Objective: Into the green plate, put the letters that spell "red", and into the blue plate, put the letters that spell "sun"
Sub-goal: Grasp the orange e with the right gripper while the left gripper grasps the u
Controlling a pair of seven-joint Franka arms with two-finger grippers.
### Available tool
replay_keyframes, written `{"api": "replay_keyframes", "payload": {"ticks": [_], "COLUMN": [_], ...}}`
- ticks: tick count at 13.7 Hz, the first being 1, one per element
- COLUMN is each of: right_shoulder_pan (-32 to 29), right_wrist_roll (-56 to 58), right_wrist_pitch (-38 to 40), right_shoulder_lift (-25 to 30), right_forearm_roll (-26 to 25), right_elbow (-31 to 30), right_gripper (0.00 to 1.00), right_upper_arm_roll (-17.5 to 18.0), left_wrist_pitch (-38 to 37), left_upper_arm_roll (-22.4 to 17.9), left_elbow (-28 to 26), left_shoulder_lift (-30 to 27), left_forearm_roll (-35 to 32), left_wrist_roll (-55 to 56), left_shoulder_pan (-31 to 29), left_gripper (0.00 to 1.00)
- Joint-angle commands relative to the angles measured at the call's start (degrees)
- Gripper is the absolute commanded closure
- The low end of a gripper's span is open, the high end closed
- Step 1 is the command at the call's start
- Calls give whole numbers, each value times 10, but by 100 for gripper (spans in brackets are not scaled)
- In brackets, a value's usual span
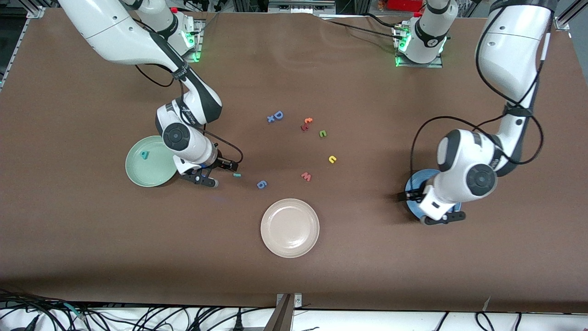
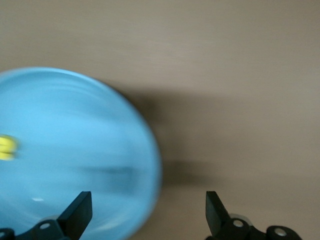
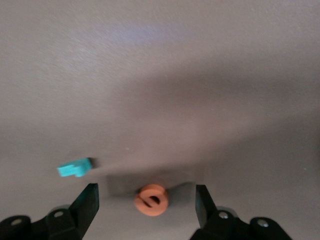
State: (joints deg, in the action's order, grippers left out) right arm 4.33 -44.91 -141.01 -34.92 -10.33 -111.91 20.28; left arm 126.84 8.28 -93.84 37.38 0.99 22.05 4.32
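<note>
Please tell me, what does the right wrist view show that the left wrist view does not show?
Only the right wrist view shows a small teal letter and an orange letter lying on the table, the orange one between the open fingers of the right pincer. Only the left wrist view shows the blue plate with a yellow letter in it, under the open left pincer. Both show the brown table and black fingertips.

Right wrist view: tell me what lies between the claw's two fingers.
The orange "e" lies on the bare table between the open right claw's fingers, untouched; the right wrist view shows it. The teal "r" lies outside them.
</note>
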Motion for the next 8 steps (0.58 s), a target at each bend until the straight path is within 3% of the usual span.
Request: {"api": "replay_keyframes", "payload": {"ticks": [1,3,4,6,8], "right_shoulder_pan": [4,4,5,7,10], "right_wrist_roll": [-12,-13,-14,-22,-25], "right_wrist_pitch": [-1,-1,-1,-1,-2], "right_shoulder_lift": [1,3,3,3,3], "right_forearm_roll": [-22,-22,-22,-22,-22], "right_elbow": [-16,-20,-20,-18,-17], "right_gripper": [15,27,28,28,36], "right_upper_arm_roll": [-8,-8,-8,-8,-8], "left_wrist_pitch": [89,160,182,184,183], "left_upper_arm_roll": [11,9,9,11,16], "left_elbow": [-88,-147,-165,-184,-194], "left_shoulder_lift": [-34,-50,-51,-52,-55], "left_forearm_roll": [-20,-20,-32,-116,-186], "left_wrist_roll": [98,184,226,342,439], "left_shoulder_pan": [43,91,121,155,178], "left_gripper": [0,0,0,0,0]}}
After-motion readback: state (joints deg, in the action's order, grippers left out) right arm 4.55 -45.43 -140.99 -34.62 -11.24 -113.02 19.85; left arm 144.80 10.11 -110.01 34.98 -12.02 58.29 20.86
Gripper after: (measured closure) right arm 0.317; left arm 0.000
